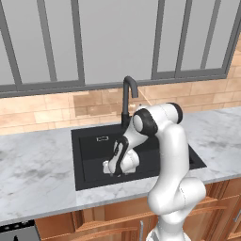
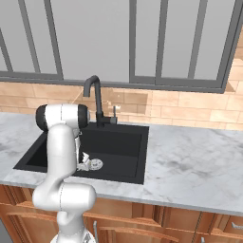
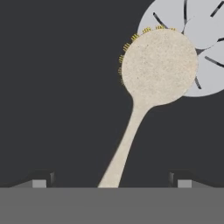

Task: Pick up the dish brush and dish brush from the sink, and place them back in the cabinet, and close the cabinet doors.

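A tan dish brush lies flat on the black floor of the sink. Its round head, with short yellowish bristles at the rim, partly covers the grey drain. The handle runs back between my fingertips. My gripper is open, one finger on each side of the handle's end, touching nothing. In the base views the gripper hangs low inside the sink, pointing down. The cabinet and its doors are in view below the counter.
A tall black curved faucet stands at the sink's back edge. Marble counter spreads on both sides. Wooden drawer units sit below, and a large window is above the tiled wall.
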### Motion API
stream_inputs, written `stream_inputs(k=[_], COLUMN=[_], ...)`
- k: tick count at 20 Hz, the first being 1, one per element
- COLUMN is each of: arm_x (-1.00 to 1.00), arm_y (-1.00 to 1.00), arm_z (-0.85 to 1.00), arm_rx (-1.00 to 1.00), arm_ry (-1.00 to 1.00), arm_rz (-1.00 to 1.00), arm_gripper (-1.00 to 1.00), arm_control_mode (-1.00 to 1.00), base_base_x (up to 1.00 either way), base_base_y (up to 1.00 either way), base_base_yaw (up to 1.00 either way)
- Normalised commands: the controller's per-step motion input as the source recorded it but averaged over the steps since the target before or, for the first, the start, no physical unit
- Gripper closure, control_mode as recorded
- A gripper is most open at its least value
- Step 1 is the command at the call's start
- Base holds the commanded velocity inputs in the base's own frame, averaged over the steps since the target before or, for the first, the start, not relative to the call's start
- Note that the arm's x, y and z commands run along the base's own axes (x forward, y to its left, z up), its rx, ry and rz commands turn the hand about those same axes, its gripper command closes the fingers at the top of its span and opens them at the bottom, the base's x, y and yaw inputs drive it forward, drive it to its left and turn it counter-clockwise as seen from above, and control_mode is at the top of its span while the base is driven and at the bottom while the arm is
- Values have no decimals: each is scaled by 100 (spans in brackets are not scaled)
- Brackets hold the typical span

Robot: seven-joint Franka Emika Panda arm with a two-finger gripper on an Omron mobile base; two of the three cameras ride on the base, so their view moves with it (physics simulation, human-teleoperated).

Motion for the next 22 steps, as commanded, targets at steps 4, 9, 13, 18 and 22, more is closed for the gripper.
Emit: stream_inputs(k=[4, 9, 13, 18, 22], arm_x=[0, 0, 0, 0, 2], arm_y=[0, 0, 0, 0, 0], arm_z=[-6, -6, -4, -1, 0], arm_rx=[0, 0, 0, 0, 0], arm_ry=[0, 0, 0, 0, 0], arm_rz=[0, 0, 0, 0, 0], arm_gripper=[-100, -100, -100, -100, -100], arm_control_mode=[-100, -100, -100, -100, -100], base_base_x=[0, 0, 0, 0, 0], base_base_y=[0, 0, 0, 0, 0], base_base_yaw=[0, 0, 0, 0, 0])
